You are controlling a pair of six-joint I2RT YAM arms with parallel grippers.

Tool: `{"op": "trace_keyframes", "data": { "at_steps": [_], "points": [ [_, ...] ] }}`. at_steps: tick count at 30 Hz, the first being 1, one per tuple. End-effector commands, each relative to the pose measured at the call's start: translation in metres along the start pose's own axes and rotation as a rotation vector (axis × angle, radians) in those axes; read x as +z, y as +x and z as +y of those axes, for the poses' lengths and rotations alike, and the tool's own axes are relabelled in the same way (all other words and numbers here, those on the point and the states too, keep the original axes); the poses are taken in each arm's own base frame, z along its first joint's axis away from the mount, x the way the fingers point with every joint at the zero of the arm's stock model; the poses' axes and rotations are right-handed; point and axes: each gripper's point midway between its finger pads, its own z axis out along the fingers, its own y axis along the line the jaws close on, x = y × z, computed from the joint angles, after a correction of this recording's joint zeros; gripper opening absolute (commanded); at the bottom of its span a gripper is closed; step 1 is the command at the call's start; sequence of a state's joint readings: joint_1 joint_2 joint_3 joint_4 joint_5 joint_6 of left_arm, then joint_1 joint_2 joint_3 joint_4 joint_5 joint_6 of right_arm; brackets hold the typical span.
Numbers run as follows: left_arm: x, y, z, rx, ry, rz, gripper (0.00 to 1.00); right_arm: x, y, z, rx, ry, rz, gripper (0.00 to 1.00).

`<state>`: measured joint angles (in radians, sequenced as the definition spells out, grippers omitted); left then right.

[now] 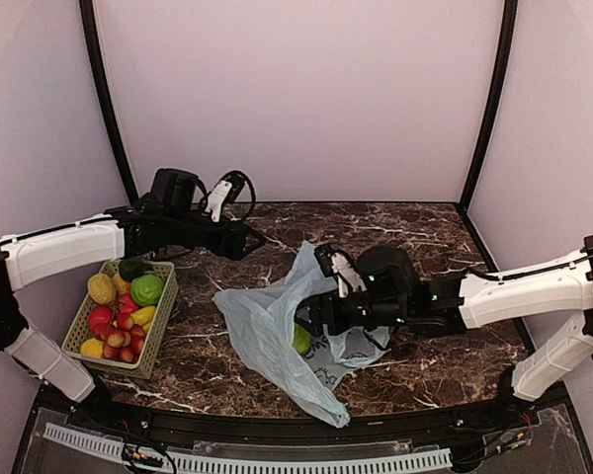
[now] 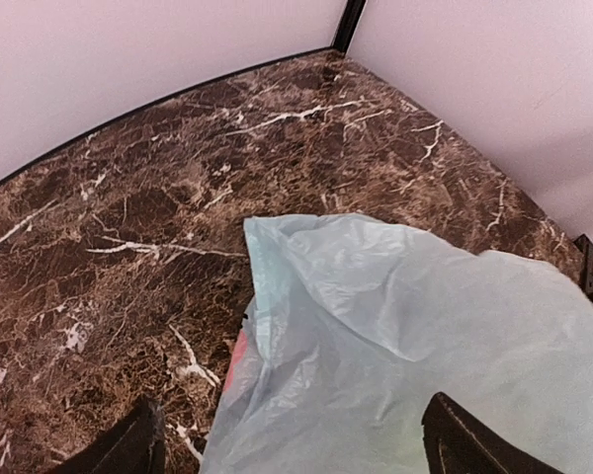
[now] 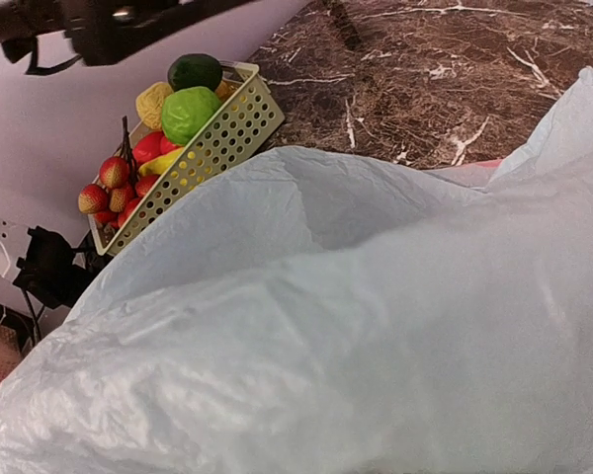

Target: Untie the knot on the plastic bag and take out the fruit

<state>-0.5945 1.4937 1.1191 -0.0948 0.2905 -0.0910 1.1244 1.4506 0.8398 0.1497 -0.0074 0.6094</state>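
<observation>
Removal step: left gripper (image 1: 255, 240) spread empty, right gripper (image 1: 318, 308) unreadable at the plastic bag (image 1: 262, 331); next I must reach the fruit (image 1: 301, 339).

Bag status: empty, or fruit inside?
Not empty. A green fruit sits inside the plastic bag in the top view; a red-orange patch shows through the plastic in the left wrist view. Count: cannot tell.

Thin crinkly translucent plastic bag (image 1: 262, 326), polished brown marble-look tabletop (image 1: 415, 237) (white veins), perforated matt plastic basket (image 1: 161, 326)
</observation>
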Motion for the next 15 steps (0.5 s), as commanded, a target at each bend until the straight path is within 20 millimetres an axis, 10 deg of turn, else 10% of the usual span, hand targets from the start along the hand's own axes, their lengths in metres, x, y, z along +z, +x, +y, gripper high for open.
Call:
{"op": "trace_keyframes", "data": {
  "at_steps": [1,15],
  "points": [
    [-0.031,0.028,-0.029,-0.037,0.060,0.046,0.92,-0.001,0.017,-0.016,0.008,0.059,0.026,0.75],
    [0.025,0.125,-0.037,-0.257,0.188,0.227,0.81,0.047,0.051,-0.036,0.060,0.124,0.108,0.77]
  ]
}}
